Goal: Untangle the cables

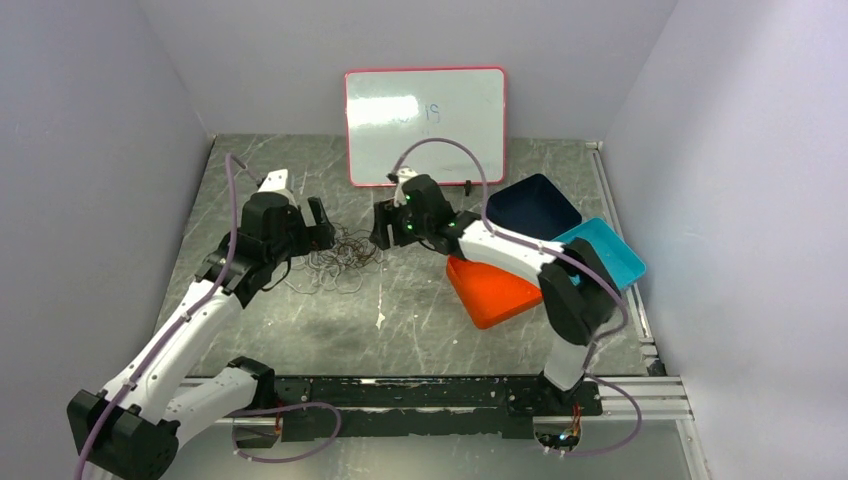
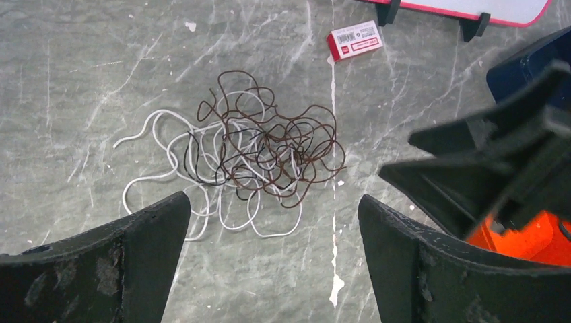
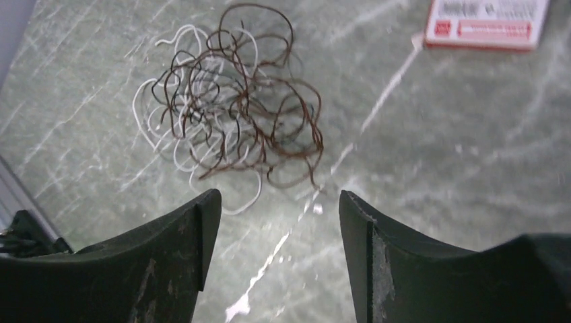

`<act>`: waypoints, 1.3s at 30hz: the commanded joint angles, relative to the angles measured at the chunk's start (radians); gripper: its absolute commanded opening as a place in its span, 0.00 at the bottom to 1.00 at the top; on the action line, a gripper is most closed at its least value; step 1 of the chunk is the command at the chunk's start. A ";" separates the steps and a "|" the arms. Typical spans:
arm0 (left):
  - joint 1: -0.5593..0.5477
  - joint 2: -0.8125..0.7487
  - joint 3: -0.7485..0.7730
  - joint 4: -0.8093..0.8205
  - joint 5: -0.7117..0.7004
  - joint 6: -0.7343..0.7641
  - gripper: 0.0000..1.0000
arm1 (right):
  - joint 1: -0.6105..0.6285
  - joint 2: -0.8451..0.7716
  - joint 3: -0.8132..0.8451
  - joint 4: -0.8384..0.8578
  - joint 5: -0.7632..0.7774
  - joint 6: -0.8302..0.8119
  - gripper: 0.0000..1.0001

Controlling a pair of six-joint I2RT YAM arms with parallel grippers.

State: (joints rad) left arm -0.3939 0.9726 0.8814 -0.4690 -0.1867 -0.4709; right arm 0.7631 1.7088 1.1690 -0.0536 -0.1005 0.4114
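Note:
The cables (image 1: 343,258) lie as one tangled heap of thin dark brown, black and white curly wires on the grey table between my two grippers. In the left wrist view the cables (image 2: 256,151) lie just beyond my open, empty left gripper (image 2: 273,208). In the right wrist view the cables (image 3: 229,108) lie just beyond my open, empty right gripper (image 3: 279,202). From above, the left gripper (image 1: 318,225) hovers at the heap's left and the right gripper (image 1: 385,228) at its right. Neither touches the wires.
A whiteboard (image 1: 427,122) stands at the back. A small red-and-white box (image 2: 355,40) lies near it. An orange tray (image 1: 490,292), a dark blue bin (image 1: 535,207) and a teal bin (image 1: 605,250) sit at the right. Purple walls enclose the table.

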 commanded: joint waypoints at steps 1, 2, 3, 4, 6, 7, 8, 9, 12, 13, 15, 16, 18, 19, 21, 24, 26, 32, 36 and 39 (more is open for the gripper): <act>0.007 -0.041 -0.026 -0.002 0.018 0.020 0.99 | 0.001 0.141 0.147 -0.037 -0.119 -0.222 0.66; 0.007 -0.048 -0.032 -0.002 0.012 0.022 0.99 | 0.001 0.163 0.164 -0.038 -0.131 -0.238 0.65; 0.009 -0.054 -0.039 -0.005 0.001 0.024 0.99 | 0.001 0.182 0.180 -0.036 -0.145 -0.256 0.63; 0.009 -0.061 -0.044 -0.007 -0.011 0.025 0.99 | 0.002 0.197 0.193 -0.032 -0.156 -0.270 0.62; 0.009 -0.076 -0.065 -0.008 -0.032 0.029 0.99 | 0.002 0.229 0.227 -0.027 -0.151 -0.292 0.59; 0.009 -0.081 -0.075 -0.008 -0.042 0.030 0.99 | 0.002 0.244 0.245 -0.031 -0.149 -0.306 0.58; 0.009 -0.086 -0.083 -0.006 -0.044 0.032 0.99 | 0.002 0.261 0.266 -0.038 -0.146 -0.319 0.57; 0.009 -0.087 -0.085 -0.006 -0.044 0.035 0.99 | 0.001 0.279 0.287 -0.044 -0.148 -0.333 0.56; 0.009 -0.089 -0.080 -0.014 -0.045 0.038 1.00 | 0.001 0.340 0.338 -0.056 -0.170 -0.366 0.55; 0.009 -0.086 -0.080 -0.014 -0.049 0.038 1.00 | 0.000 0.357 0.360 -0.059 -0.171 -0.375 0.55; 0.009 -0.083 -0.076 -0.016 -0.060 0.040 1.00 | 0.000 0.389 0.387 -0.070 -0.166 -0.389 0.54; 0.009 -0.081 -0.075 -0.016 -0.063 0.040 1.00 | -0.001 0.405 0.410 -0.076 -0.166 -0.399 0.52; 0.009 -0.079 -0.071 -0.020 -0.066 0.041 1.00 | 0.000 0.431 0.441 -0.093 -0.158 -0.416 0.51; 0.009 -0.078 -0.072 -0.019 -0.066 0.041 0.99 | -0.001 0.442 0.459 -0.105 -0.158 -0.429 0.50; 0.010 -0.078 -0.074 -0.017 -0.061 0.041 0.99 | 0.000 0.465 0.490 -0.133 -0.151 -0.452 0.47; 0.009 -0.076 -0.073 -0.017 -0.061 0.042 0.99 | 0.000 0.486 0.517 -0.158 -0.135 -0.480 0.44; 0.010 -0.075 -0.073 -0.019 -0.063 0.041 0.99 | -0.001 0.495 0.526 -0.166 -0.127 -0.490 0.41; 0.009 -0.073 -0.075 -0.023 -0.063 0.038 0.98 | -0.001 0.521 0.547 -0.175 -0.115 -0.501 0.38; 0.009 -0.075 -0.075 -0.023 -0.066 0.038 0.98 | -0.001 0.522 0.545 -0.154 -0.124 -0.492 0.38; 0.010 -0.074 -0.076 -0.023 -0.065 0.038 0.98 | -0.002 0.525 0.549 -0.147 -0.130 -0.488 0.35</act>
State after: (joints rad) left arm -0.3931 0.9005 0.8028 -0.4847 -0.2356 -0.4416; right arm 0.7631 2.2082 1.6890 -0.2119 -0.2279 -0.0692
